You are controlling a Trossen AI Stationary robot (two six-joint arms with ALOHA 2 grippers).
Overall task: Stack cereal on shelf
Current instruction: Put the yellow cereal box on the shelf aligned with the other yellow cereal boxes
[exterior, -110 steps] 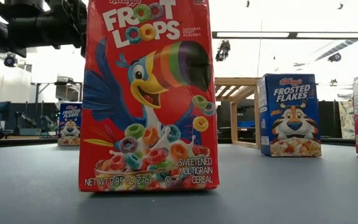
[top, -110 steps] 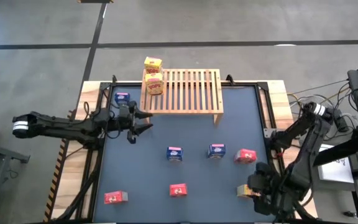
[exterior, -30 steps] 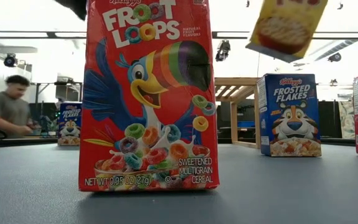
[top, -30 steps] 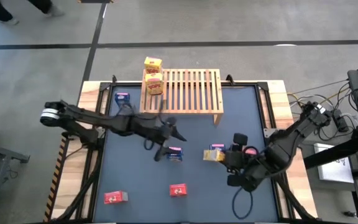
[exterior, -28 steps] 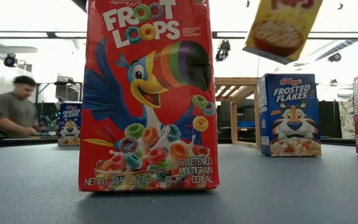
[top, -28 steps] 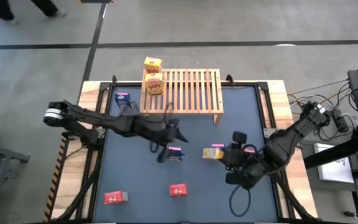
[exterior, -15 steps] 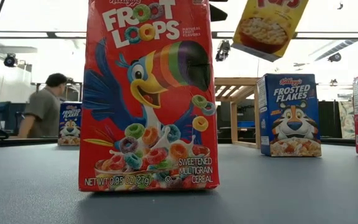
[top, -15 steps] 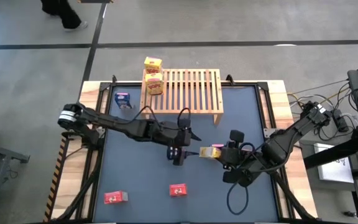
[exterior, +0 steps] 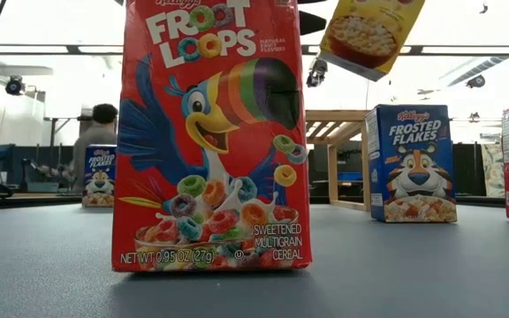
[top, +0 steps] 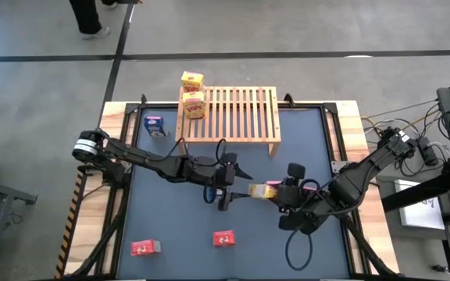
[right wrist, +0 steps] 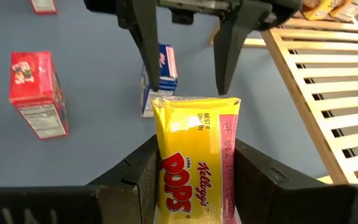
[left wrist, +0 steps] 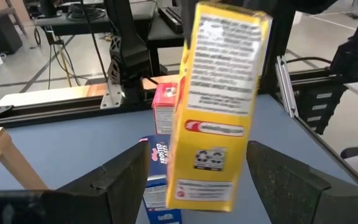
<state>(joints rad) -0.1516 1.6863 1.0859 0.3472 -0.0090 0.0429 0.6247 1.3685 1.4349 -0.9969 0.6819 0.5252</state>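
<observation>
Cereal handoff: the yellow box (top: 266, 190) hangs above mid-table, clamped in the right pincer (right wrist: 194, 186); the left pincer (top: 239, 190), fingers apart, faces its free end. Best to close squarely before releasing, then carry it to the shelf (top: 237, 117)

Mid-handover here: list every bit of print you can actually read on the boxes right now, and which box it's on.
"Kellogg's FROOT LOOPS", "SWEETENED MULTIGRAIN CEREAL", "NET WT 0.95 OZ (27g)": nearest red box.
"Kellogg's FROSTED FLAKES": blue box in front of the shelf.
"Kellogg's", "POPS", "BEST IF USED BY": yellow box held in the right gripper.
Back-panel print on that box, left wrist view: too blurred.
</observation>
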